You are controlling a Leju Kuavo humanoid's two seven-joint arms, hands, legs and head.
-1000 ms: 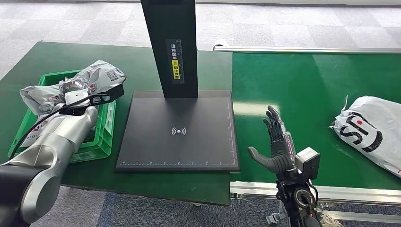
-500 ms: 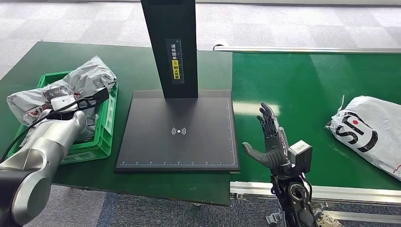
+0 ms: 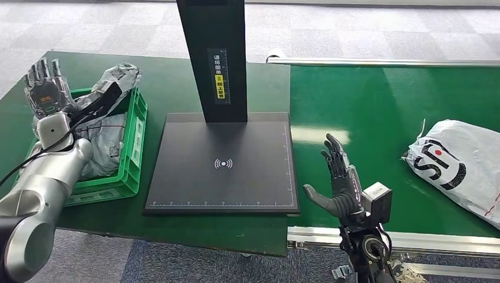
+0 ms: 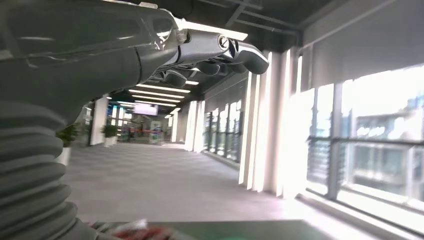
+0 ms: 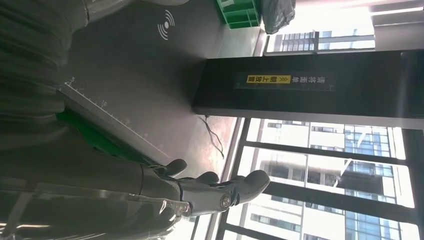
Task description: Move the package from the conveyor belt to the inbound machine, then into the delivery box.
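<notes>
Hands (image 3: 44, 88) and (image 3: 339, 180) both spread wide, fingers apart, holding nothing

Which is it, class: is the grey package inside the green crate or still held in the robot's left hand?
Inside. The grey package lies in the green crate, while the left hand is raised beside it, fingers spread and holding nothing.

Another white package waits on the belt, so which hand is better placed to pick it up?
Probably the right hand: open, above the conveyor belt, nearer the white package. The left hand is raised by the green box.
</notes>
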